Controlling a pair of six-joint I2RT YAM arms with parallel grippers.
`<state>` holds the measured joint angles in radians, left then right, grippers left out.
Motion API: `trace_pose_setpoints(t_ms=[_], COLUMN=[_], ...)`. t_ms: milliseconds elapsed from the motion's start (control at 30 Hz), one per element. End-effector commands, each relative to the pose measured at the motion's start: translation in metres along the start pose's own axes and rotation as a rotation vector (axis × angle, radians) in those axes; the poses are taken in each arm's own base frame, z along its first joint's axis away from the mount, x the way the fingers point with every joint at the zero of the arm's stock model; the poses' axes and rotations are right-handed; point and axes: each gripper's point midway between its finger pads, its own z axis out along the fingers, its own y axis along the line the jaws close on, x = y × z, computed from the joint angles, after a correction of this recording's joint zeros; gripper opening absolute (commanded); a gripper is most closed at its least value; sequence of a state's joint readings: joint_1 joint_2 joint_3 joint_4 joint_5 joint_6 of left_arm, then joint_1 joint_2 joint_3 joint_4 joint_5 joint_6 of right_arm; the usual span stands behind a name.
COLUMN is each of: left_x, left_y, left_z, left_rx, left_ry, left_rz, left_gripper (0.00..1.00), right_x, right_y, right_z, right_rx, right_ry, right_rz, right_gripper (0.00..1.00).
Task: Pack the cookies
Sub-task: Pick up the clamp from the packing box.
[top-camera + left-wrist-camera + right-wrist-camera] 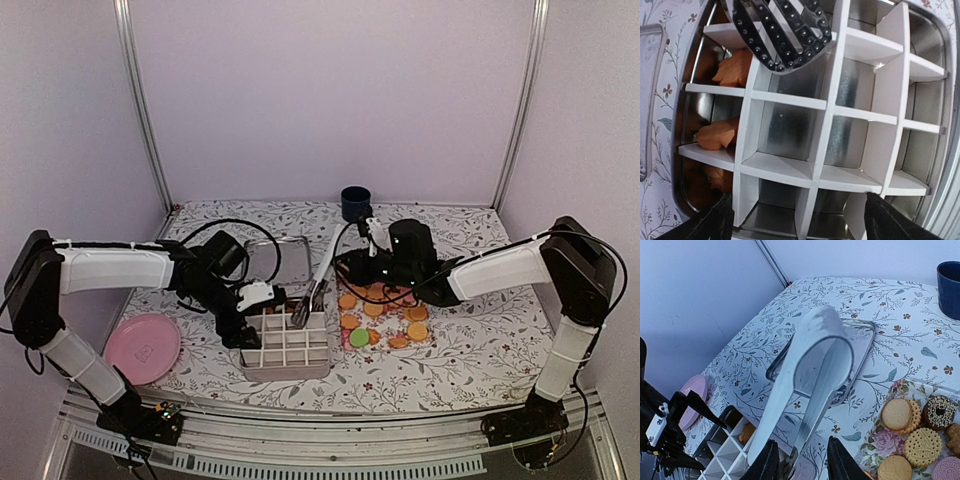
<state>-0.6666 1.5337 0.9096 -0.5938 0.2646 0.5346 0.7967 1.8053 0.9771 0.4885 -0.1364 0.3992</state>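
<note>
The cookies (373,309) lie mostly loose on a flowered napkin (879,442), a little right of the middle of the table. A few orange ones already sit in the far compartments (720,136) of the tin (285,370), which stands just left of the napkin, at the near side.

The right gripper (799,460) is closed on the handle end of the tongs (815,370). Their black ribbed tips (785,35) hang over the far row of the white dividers (790,99). I see no cookie between the tips.

The left gripper (801,224) stands wide, both fingers at the left end of the tin. I cannot tell if it touches the tin.

In my judgement the first danger is the thin dividers. If the tips come down a little off, they may strike a wall, bend it or push the whole tin aside. A cookie let go above an edge may rest across it, or fall in a wrong cell. The tongs are long and held only at one end, so they could turn in the grip. The two arms also work near each other over the tin and could meet.

The table (470,350) has a cloth printed with leaves and small flowers. On it are also a pink plate (143,347) at near left, a metal lid (860,340) behind the tin and a blue cup (355,203) at the far side. Pale plain walls and metal posts (140,110) close the space.
</note>
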Motion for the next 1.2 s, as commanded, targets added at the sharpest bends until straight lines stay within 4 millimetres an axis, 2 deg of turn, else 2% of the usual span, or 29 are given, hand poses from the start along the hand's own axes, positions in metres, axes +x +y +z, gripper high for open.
trace_pose_setpoints(t_ms=[0,233,367,700,900,967,1167], left_x=[0.005,0.013,0.021,0.024,0.026,0.025,0.018], left_y=[-0.005,-0.007,-0.005,0.000,-0.001,-0.001,0.002], left_z=[0.014,0.025,0.030,0.030,0.030,0.029,0.016], left_rx=[-0.009,-0.038,-0.057,-0.093,-0.095,-0.098,-0.125], left_ry=[0.039,0.070,0.109,0.127,0.134,0.136,0.115], left_rz=[0.051,0.086,0.095,0.110,0.114,0.114,0.121], left_gripper=[0.90,0.89,0.88,0.88,0.88,0.88,0.89], right_x=[-0.021,-0.015,-0.013,-0.006,-0.008,-0.010,-0.015], right_y=[0.010,0.016,0.026,0.038,0.042,0.044,0.045], right_z=[0.007,0.012,0.015,0.026,0.019,0.017,0.008], right_rx=[-0.068,-0.121,-0.191,-0.284,-0.299,-0.303,-0.291], right_ry=[-0.081,-0.077,-0.080,-0.053,-0.062,-0.064,-0.076], right_rz=[0.012,0.023,0.025,0.040,0.015,0.004,-0.022], right_gripper=[0.35,0.32,0.32,0.25,0.20,0.13,0.06])
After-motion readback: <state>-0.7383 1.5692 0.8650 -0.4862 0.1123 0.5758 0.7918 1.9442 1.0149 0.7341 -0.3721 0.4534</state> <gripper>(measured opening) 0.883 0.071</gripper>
